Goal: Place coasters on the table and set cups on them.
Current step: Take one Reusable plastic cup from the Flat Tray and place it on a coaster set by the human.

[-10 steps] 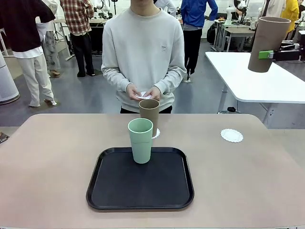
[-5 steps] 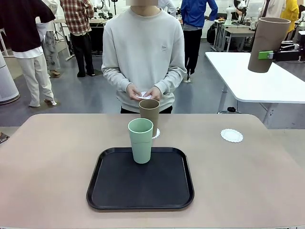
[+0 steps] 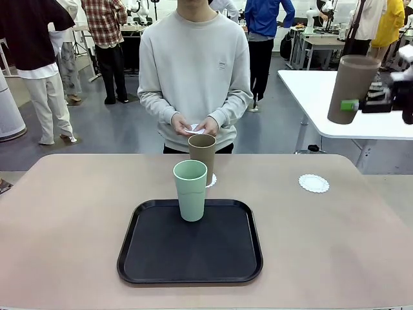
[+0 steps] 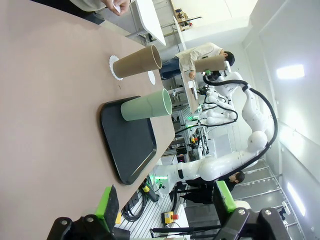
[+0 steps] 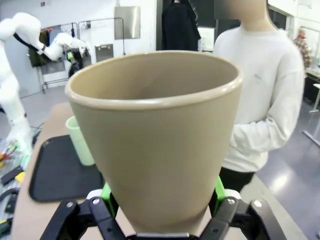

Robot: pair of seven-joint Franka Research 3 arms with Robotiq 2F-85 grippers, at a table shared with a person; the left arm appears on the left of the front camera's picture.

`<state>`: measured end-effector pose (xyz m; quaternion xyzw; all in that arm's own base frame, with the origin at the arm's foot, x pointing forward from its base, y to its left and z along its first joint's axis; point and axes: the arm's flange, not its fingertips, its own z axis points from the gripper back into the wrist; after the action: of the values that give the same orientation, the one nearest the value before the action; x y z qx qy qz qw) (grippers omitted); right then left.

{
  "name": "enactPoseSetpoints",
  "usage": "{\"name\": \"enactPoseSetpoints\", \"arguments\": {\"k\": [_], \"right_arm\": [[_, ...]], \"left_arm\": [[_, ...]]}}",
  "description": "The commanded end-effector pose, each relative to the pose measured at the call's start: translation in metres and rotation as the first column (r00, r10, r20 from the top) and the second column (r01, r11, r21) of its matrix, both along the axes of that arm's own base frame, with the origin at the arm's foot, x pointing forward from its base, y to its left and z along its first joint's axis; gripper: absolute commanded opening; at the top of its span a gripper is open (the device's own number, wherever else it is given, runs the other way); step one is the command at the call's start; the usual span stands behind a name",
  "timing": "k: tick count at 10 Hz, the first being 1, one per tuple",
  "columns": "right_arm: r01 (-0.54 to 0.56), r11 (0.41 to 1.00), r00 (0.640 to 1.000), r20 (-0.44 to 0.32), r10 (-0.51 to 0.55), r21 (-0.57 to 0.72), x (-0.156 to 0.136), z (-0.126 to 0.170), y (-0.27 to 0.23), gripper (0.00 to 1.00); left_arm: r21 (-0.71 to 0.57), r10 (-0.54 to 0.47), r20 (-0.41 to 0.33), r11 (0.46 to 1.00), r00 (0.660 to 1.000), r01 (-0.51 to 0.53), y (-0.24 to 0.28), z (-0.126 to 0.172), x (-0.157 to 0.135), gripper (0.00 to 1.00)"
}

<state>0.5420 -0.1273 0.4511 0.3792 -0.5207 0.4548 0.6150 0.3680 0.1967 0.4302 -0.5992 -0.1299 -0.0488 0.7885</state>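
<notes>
You're in robotics lab: white robot arm (image 4: 215, 167) by table (image 3: 64, 213), grey floor (image 3: 97, 132), equipment bench (image 3: 316, 40), people (image 3: 39, 64) standing behind.

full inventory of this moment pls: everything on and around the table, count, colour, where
cups: 3. mint green cup on the far part of the tray; standing brown cup on a coaster just behind the tray; held brown cup in the air at far right.
coasters: 2 on the table, white. covered coaster under the standing brown cup; bare coaster at far right.
white piece: 1, in the person's hands, possibly a third coaster.
tray: 1, black, middle of the table.
table: 1, beige.
white table: 1, behind at right.
bystanders: several, in the background.
person's hands: 2, together at the far edge.
left gripper: black, green pads, open, empty.
right gripper: shut on the held brown cup.
</notes>
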Motion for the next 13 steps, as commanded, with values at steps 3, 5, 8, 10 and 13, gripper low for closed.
{"name": "enactPoseSetpoints", "arguments": {"k": [3, 5, 8, 10, 13], "right_arm": [[-0.079, 0.997, 0.997, -0.005, 0.079, 0.004, 0.021, -0.073, -0.038, 0.82], [-0.121, 0.993, 0.992, -0.044, 0.121, -0.006, 0.020, -0.099, -0.037, 0.82], [-0.157, 0.986, 0.985, -0.082, 0.152, -0.057, 0.017, -0.127, -0.022, 0.82], [-0.172, 0.984, 0.981, -0.105, 0.166, -0.052, 0.015, -0.144, -0.016, 0.82], [-0.213, 0.977, 0.974, -0.088, 0.210, -0.023, 0.010, -0.160, -0.007, 0.82]], "left_arm": [[-0.005, 0.000, 0.007, 1.000, 1.000, 0.000, 0.001, 0.002, -0.001, 1.00], [-0.005, 0.000, 0.007, 1.000, 1.000, 0.000, 0.001, 0.002, -0.001, 1.00], [-0.005, 0.000, 0.007, 1.000, 1.000, 0.000, 0.001, 0.002, -0.001, 1.00], [-0.005, 0.000, 0.007, 1.000, 1.000, 0.000, 0.001, 0.002, -0.001, 1.00], [-0.005, 0.000, 0.007, 1.000, 1.000, 0.000, 0.001, 0.002, -0.001, 1.00]]}}
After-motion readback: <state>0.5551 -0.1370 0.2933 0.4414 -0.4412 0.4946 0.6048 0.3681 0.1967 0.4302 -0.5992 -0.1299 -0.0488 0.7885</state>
